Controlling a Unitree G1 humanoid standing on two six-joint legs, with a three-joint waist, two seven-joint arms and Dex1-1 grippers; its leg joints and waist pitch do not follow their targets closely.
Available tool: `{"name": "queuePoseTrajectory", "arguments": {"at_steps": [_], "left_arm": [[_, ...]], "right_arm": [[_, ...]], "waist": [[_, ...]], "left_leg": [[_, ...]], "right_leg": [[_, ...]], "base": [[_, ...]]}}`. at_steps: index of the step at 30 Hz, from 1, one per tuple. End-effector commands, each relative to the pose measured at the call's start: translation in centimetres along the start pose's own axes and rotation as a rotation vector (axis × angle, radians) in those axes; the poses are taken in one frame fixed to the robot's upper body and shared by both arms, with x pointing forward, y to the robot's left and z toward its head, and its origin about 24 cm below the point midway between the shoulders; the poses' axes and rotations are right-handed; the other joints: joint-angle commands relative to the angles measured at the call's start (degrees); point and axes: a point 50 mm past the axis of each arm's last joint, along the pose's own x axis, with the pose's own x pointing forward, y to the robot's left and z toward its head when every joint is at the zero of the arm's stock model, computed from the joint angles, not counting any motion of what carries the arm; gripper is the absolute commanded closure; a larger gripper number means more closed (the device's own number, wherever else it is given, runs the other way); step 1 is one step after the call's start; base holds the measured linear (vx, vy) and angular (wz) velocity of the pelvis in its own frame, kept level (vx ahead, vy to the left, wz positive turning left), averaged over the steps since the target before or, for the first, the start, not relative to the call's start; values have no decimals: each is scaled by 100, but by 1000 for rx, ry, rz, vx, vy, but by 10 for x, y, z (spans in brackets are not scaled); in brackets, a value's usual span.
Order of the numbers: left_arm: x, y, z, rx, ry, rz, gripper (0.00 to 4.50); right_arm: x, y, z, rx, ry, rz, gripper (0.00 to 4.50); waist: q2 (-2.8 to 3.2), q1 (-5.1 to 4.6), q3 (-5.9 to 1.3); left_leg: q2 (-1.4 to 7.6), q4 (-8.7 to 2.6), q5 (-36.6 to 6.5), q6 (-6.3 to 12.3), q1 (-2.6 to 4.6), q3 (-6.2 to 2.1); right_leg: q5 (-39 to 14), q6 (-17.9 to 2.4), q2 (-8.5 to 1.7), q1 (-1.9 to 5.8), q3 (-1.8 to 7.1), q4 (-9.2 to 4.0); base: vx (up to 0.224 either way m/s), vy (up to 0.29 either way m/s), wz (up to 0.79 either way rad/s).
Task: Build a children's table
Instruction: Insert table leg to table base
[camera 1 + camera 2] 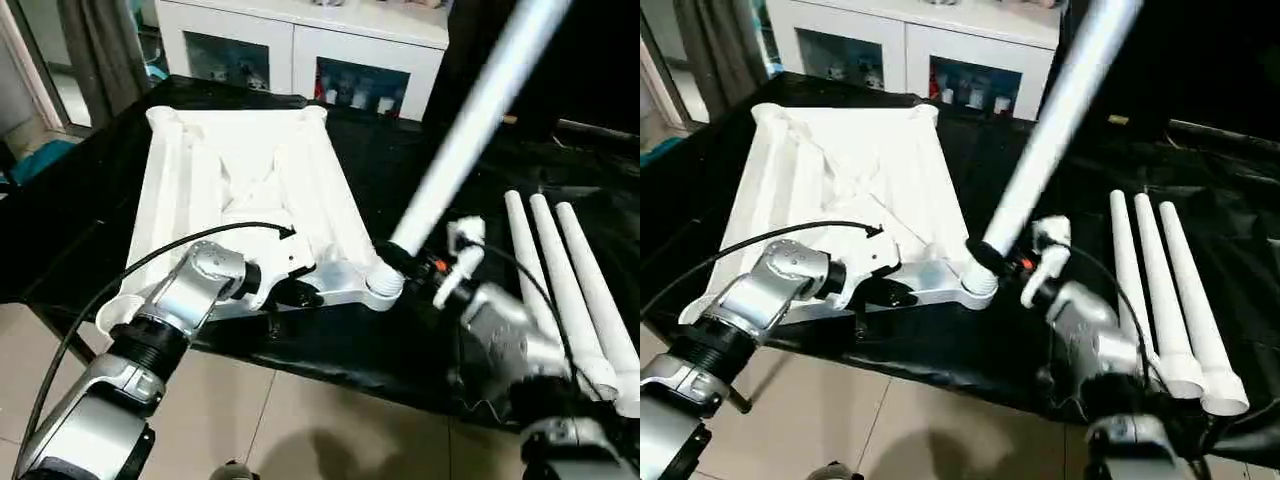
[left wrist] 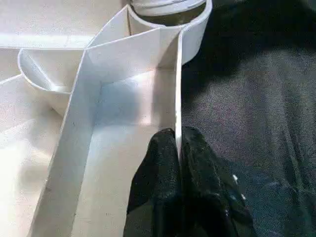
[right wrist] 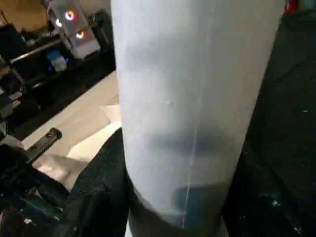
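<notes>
The children's table top (image 1: 240, 170) lies upside down on the black-draped table, ribs facing up. My left gripper (image 1: 293, 291) is shut on the thin near rim wall (image 2: 178, 89) of the top, close to its near right corner. A white leg (image 1: 470, 120) slants up and away to the right, with its lower end at the round corner socket (image 1: 382, 285). My right gripper (image 1: 410, 258) is shut around that leg just above the socket, a black finger (image 3: 98, 187) on either side of the tube (image 3: 197, 98). Whether the leg is fully seated is hidden.
Three more white legs (image 1: 570, 290) lie side by side on the black cloth at the right, near my right forearm. A white cabinet with glass doors (image 1: 300, 40) stands behind the table. The table's front edge (image 1: 330, 385) drops to a tiled floor.
</notes>
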Motion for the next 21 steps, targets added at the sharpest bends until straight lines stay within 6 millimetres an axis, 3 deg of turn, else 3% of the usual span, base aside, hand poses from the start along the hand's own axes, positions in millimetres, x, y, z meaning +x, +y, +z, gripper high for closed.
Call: {"name": "queuePoseTrajectory", "arguments": {"at_steps": [1,15,21], "left_arm": [[1,2,16,22,-104,5,450],[3,2,16,23,-108,19,450],[3,2,14,35,-93,24,450]], "right_arm": [[-17,-10,-26,44,82,-82,259],[-25,-3,-47,-5,37,-135,259],[-21,4,-45,-132,122,-68,259]], "waist": [[13,-3,-393],[28,-3,-375],[25,-8,-368]], "left_leg": [[271,-417,-1015,127,68,-64],[285,-451,-1225,110,78,-80],[280,-463,-1261,84,73,-85]], "right_leg": [[-1444,-1070,-504,303,330,-422],[-1759,-976,-512,276,332,-468],[-1843,-917,-505,278,336,-476]], "base": [[0,0,0],[0,0,0],[0,0,0]]}}
